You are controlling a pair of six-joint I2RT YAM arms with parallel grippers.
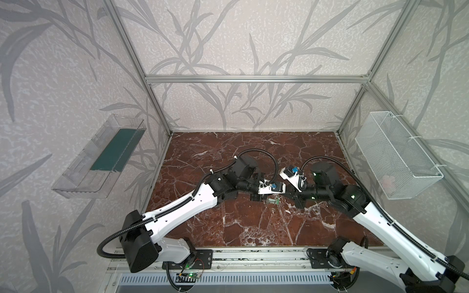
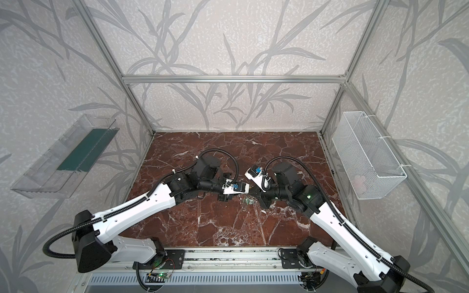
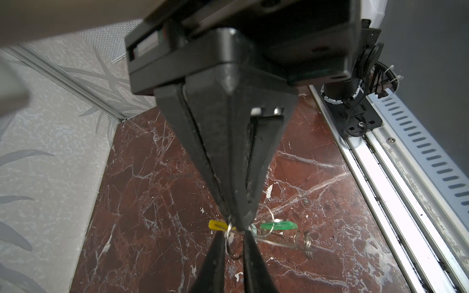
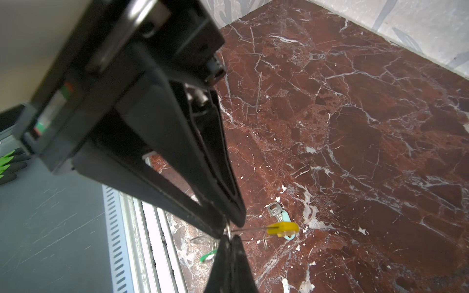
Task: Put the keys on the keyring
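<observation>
Along the lower edge of both top views, we are looking past the metal rail (image 1: 253, 256) that is carrying the two arms. Just beyond it, over the middle of the red marble surface (image 1: 228, 228), both arms are angling inward and their tips are meeting.

In the left wrist view, the right pincer (image 3: 238, 224) is filling the top of the frame. Its fingers are pressing flat together, clenched on the thin wire of the keyring (image 3: 273, 218) at lower centre. The left pincer (image 3: 236, 232) is showing at the bottom edge. Its fingers (image 3: 213, 258) are standing slightly apart with the wire passing between their tips, and we cannot tell whether they are gripping it. The keyring's yellow segment (image 3: 215, 225) is sticking out left of the tips. A green segment (image 3: 279, 225) is sitting right of them, with a wire loop crossing it.

In the right wrist view, a pale-tagged key (image 4: 275, 210) is lying on the surface at lower centre, behind the yellow segment.

In both top views, a clear tray (image 1: 96, 162) is hanging at mid left and a wire basket (image 1: 396, 154) at mid right.
</observation>
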